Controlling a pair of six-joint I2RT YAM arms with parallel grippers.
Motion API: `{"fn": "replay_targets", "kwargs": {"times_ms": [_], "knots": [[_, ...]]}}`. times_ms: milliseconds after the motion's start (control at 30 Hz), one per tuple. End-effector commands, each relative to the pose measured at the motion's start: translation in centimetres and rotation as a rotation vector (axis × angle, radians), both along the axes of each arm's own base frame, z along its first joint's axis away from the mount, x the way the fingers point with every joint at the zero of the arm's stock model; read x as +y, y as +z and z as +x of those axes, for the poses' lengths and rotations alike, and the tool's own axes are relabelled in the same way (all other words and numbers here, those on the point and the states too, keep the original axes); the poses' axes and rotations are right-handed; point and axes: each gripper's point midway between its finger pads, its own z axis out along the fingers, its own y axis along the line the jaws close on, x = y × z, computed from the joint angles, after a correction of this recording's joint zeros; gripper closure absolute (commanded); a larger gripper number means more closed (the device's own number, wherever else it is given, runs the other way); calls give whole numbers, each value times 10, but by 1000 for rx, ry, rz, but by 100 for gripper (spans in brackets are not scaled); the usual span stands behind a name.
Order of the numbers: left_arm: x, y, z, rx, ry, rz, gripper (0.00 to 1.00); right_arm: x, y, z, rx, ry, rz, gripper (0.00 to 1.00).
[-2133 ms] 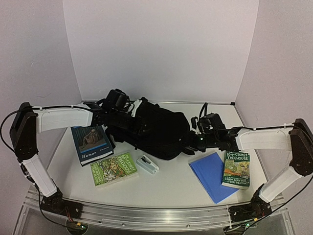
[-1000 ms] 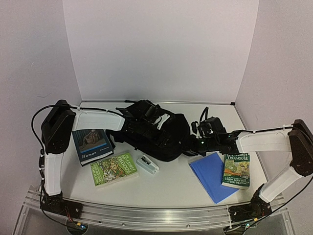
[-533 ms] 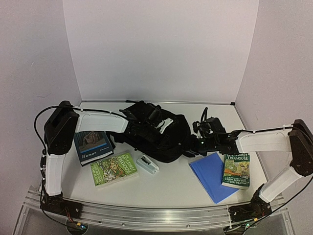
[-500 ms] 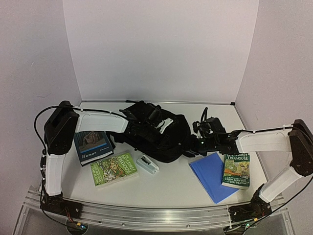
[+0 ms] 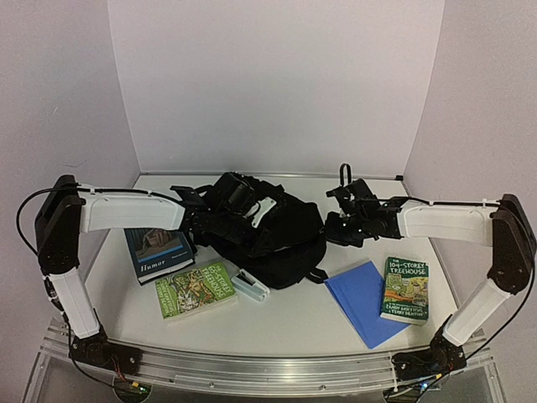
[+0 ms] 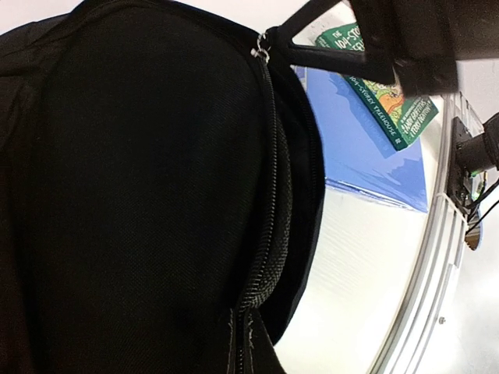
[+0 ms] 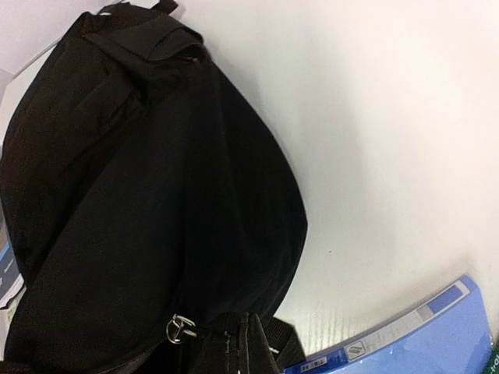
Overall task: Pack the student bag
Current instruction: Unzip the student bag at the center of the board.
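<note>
At the left of the top view a dark blue book (image 5: 155, 252) and a green book (image 5: 195, 288) lie on the counter (image 5: 294, 332). Just right of them is a small white item (image 5: 250, 285), which touches the near edge of the bag (image 5: 281, 239). The bag lies slumped in the middle of the frame. The left tool (image 5: 262, 210) is pressed together on its top. The wrist view shows gathered fabric beside the zip (image 6: 269, 195), so it seems clamped on cloth, though its tips are hidden. The right tool (image 5: 334, 225) is likewise shut on the bag's right edge. Lower right lie a blue folder (image 5: 361, 298) and a treehouse book (image 5: 404, 288).

The step looks like unzipping the bag. Pull both grips apart evenly and lift slightly, so the bag does not drag over the white item.
</note>
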Motion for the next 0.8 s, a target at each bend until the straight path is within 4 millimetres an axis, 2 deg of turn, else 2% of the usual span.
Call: {"fn": "replay_targets", "kwargs": {"times_ms": [0,133,233,333,400,533,600,633,767], "knots": [[40,0,-9,-1,71,111,100,-34,5,36,-52,-98,-115,100],[60,2,-6,-50,128,163,100,-35,1,48,-48,-81,-126,100],[74,4,-4,-81,165,185,100,-26,5,49,-57,-33,-96,100],[89,7,3,-122,227,222,100,-15,14,44,-78,19,-33,100],[100,9,9,-133,280,232,100,-16,14,39,-79,28,-20,100],[118,19,14,-113,341,176,100,-18,16,31,-79,38,-2,100],[119,24,14,-94,335,142,99,-10,19,26,-74,85,36,100],[117,26,12,-83,321,128,97,-3,23,22,-74,120,65,100],[94,39,12,-62,242,65,66,21,39,5,-80,258,193,100]]}}
